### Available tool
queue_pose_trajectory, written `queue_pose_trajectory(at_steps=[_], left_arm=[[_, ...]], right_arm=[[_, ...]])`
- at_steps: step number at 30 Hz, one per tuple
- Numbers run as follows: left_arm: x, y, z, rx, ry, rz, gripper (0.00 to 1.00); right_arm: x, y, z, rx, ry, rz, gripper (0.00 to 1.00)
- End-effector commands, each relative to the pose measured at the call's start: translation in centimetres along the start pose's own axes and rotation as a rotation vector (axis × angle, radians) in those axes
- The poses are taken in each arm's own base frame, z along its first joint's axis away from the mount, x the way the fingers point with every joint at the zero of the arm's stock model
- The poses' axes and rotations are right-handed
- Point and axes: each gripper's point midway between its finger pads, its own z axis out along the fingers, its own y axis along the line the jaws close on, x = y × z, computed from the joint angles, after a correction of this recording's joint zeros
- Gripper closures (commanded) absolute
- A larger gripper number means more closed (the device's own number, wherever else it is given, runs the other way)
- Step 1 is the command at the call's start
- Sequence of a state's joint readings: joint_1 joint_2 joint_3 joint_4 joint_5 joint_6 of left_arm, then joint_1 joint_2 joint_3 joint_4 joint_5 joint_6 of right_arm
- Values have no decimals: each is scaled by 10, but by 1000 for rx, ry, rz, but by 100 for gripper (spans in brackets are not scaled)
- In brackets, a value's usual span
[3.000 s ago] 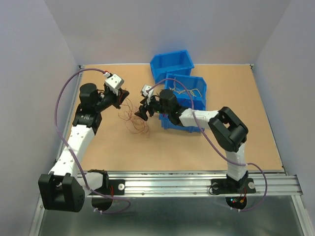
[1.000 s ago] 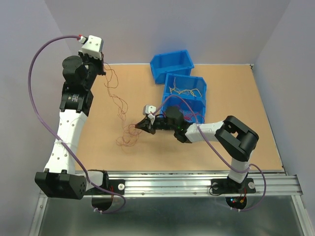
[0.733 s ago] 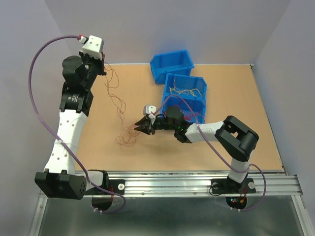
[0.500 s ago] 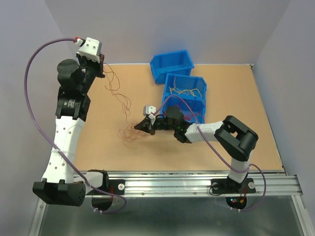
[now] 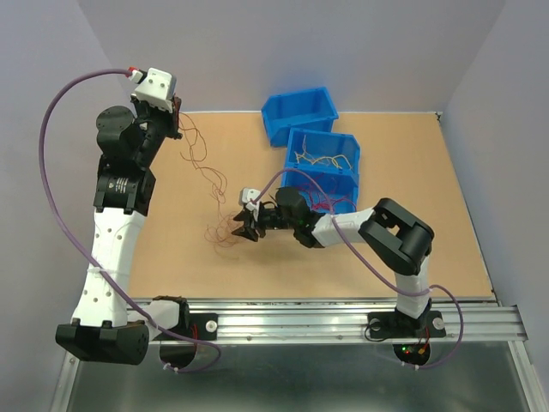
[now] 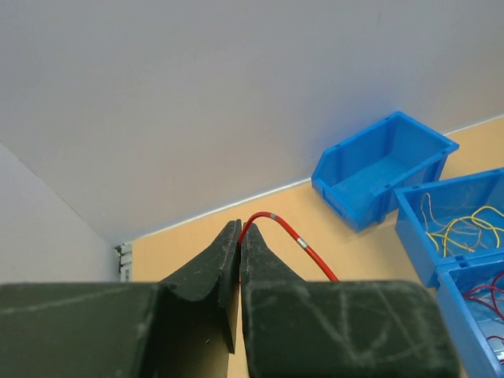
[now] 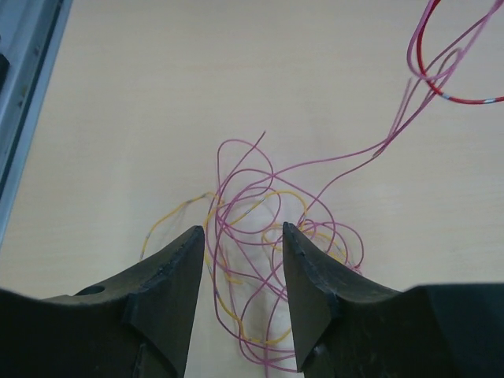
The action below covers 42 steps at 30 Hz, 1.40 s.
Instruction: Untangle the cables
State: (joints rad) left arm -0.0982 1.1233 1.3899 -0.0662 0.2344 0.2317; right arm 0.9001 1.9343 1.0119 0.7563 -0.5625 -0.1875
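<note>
Cables (image 5: pixel 225 233) lie mostly as one loose knot of pink-red and yellow loops on the bare table (image 5: pixel 429 215), left of centre and in front of the bins.

The left arm (image 5: pixel 116 232) stands tall along the left edge and reaches toward the far-left corner. The right arm (image 5: pixel 395 236) is folded low across the middle, its forearm stretched leftward toward the knot. Three blue bins sit at the back. The rear bin (image 5: pixel 299 113) looks empty, and the middle bin (image 5: pixel 343 150) holds yellow wires and the nearest bin red ones.

The left gripper (image 5: pixel 176 120) is held well above the board with its jaws pressed together on a red wire (image 6: pixel 291 236), which arches out from between the tips. The right gripper (image 5: pixel 243 225) hangs just over the knot with its jaws apart and nothing pinched. In its wrist view the loops lie on the table between and just ahead of the two fingers (image 7: pixel 177 268).

Several thin strands run from the knot up and away toward the far left, ending at the raised left gripper, so the long axis is that diagonal. The right arm is much the nearer to the knot. A fair judgement is that the next step depends on it closing on the loops directly beneath it while the left holds the far end taut.
</note>
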Motion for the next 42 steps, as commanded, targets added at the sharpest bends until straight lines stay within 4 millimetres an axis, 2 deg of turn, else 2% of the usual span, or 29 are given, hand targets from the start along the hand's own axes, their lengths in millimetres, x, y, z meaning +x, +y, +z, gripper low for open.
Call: queue_pose_trajectory(at_steps=[1,3,5,9,12,13,16,17,19,20,22,23,24,29,30,31,34,35,36,38,39,42], left_arm=[[-33,2,-7,1,-87,14,87],[-31,1,-6,7,-84,12,87],[-30,1,-5,5,-82,13,87],[-26,1,-2,4,-71,13,87],[-25,3,-2,-3,-67,13,87],[-24,3,-1,-5,-67,16,87],[-11,6,3,-21,-41,15,86],[-7,5,4,-18,-36,13,85],[0,7,5,-34,-25,16,83],[12,7,7,-38,2,21,81],[20,12,9,-66,10,32,80],[33,13,11,-74,35,35,78],[41,14,12,-80,47,37,77],[87,9,16,-71,123,30,70],[91,8,17,-70,125,25,69],[103,5,18,-61,145,18,59],[121,-3,19,-29,163,-8,33],[134,-7,19,-15,185,-13,13],[141,-9,19,-9,196,-20,10],[160,-11,18,-7,230,-38,2],[165,-10,18,-11,234,-48,1],[181,-7,16,-13,255,-85,1]], right_arm=[[-3,8,21,-38,55,-68,50],[7,12,25,-52,84,-59,50],[5,8,30,-44,89,-61,51],[13,4,36,-18,121,-59,58],[14,2,37,-2,130,-70,81],[9,3,36,-3,121,-83,94],[-8,4,32,6,82,-87,99],[-26,3,28,12,49,-106,100],[-46,3,21,25,14,-122,99],[-69,2,15,35,-24,-139,99],[-94,2,6,54,-64,-153,100],[-105,2,2,62,-82,-160,99],[-129,3,-7,73,-122,-177,99],[-173,8,-23,74,-179,-177,99],[-173,8,-24,75,-167,-166,99],[-178,8,-25,80,-172,-152,99],[-194,6,-30,97,-203,-141,99],[-205,8,-35,100,-225,-137,100],[-213,8,-38,105,-238,-137,99],[-247,9,-50,119,-301,-147,99],[-270,7,-57,131,-345,-161,99],[-322,9,-73,146,-436,-175,99]])
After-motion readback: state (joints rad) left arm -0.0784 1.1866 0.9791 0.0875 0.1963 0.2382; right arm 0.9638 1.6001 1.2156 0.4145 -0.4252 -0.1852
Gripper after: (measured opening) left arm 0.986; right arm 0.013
